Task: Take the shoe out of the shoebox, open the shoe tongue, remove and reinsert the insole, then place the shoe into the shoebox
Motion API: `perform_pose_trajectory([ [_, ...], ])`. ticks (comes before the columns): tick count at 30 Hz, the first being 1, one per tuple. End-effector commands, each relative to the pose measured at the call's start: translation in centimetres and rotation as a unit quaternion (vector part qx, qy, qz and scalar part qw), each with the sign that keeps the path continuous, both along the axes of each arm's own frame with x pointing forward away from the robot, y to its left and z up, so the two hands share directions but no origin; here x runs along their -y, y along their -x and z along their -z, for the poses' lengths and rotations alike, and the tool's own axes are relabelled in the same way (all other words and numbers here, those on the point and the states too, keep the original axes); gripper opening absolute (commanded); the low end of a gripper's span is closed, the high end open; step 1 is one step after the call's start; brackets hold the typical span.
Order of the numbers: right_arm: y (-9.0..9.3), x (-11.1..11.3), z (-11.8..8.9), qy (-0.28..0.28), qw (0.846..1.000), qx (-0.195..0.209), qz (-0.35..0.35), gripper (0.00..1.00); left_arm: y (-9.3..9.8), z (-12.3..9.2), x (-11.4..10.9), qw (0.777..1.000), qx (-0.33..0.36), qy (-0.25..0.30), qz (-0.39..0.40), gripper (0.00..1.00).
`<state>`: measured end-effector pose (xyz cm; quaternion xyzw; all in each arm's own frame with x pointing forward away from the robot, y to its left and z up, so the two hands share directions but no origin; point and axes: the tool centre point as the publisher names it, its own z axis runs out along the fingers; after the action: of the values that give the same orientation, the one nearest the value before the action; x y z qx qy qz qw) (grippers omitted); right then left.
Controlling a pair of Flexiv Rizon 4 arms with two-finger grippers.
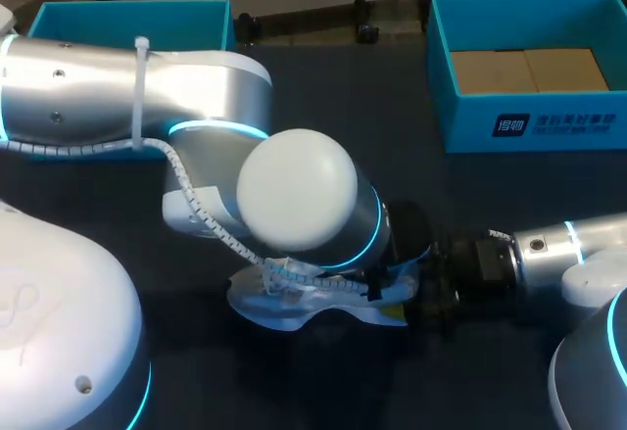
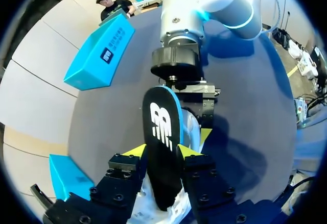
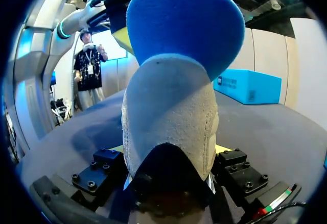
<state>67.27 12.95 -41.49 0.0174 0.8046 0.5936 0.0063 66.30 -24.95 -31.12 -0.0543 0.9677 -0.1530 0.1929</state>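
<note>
While your left end effector [image 2: 161,151] is clamped narrow on the insole [image 2: 162,122], a yellow tip presses each long side edge and the insole stands up on edge, black on one side with a white logo and blue at the rim. Your right end effector [image 3: 169,150] grips the shoe [image 3: 171,117] by its grey heel, a finger on either side. From that wrist you see the insole's blue underside rising above the collar. The two end effectors face each other close together over the shoe, which sits on the dark worktop [image 1: 509,195] near the middle, under your left arm [image 1: 118,87]. One blue shoebox [image 1: 529,121], lined with brown cardboard [image 1: 529,70], stands at the far right, well apart; a second shoebox [image 1: 127,14] is at the far left
</note>
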Motion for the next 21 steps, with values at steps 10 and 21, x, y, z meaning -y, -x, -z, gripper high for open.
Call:
perform_pose_trajectory([
  [10,0.1,-0.1,-0.1,0.002,1.0,0.0,0.001,0.0,-2.0,2.3,1.2,1.0,-0.006,-0.018,-0.015,0.18],
  [21,0.1,-0.1,-0.1,0.002,1.0,0.0,0.001,0.0,-1.4,0.6,0.1,1.0,0.01,-0.003,-0.027,0.0],
])
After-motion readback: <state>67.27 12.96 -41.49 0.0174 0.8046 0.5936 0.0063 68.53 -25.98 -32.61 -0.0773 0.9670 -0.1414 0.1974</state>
